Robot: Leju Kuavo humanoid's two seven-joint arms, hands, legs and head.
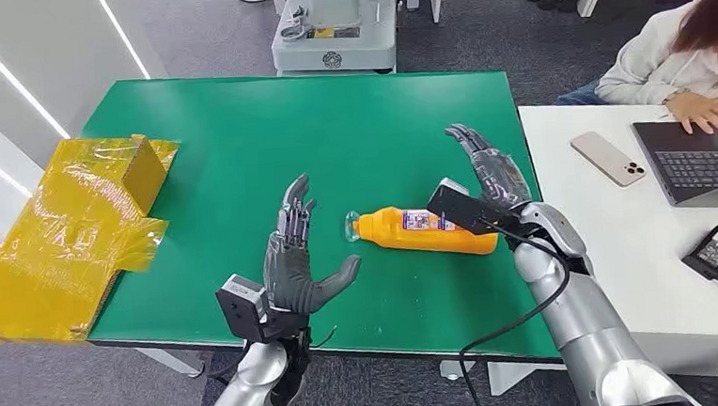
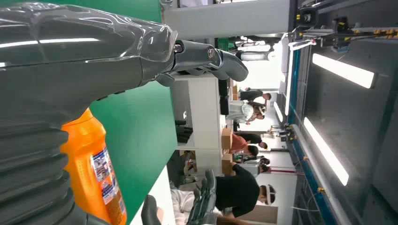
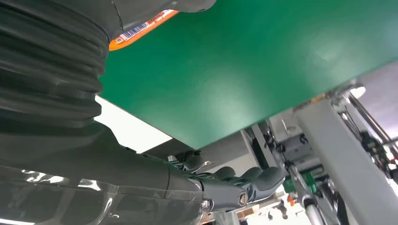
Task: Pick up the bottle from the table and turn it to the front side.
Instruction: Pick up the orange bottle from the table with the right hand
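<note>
Lying on its side on the green table, the orange bottle points its clear cap toward 9 o'clock and its base toward 3 o'clock, label facing up. It rests near the table's centre, slightly toward 4 o'clock, between the two hands.

The left hand hovers at the bottle's 9 o'clock side, near the cap but apart from it — fingers spread and pointing toward 12 o'clock, thumb reaching toward the bottle, nothing held. In the left wrist view the left hand is a grey mass with its thumb extended, and the bottle with its label lies just beyond it on the green surface.

The right hand is at the bottle's base end, about 2 o'clock from the bottle's middle, fingers straight and apart, holding nothing. Its wrist camera block overlaps the bottle's base in the head view; whether the hand touches the bottle I cannot tell. The right wrist view shows the right hand with fingers extended, and a sliver of the bottle with its barcode at the edge of the ribbed cover.

A yellow taped box sits at the table's 9 o'clock edge. At 3 o'clock stands a white desk with a phone and a laptop — a person sits there, one hand on the keyboard.
</note>
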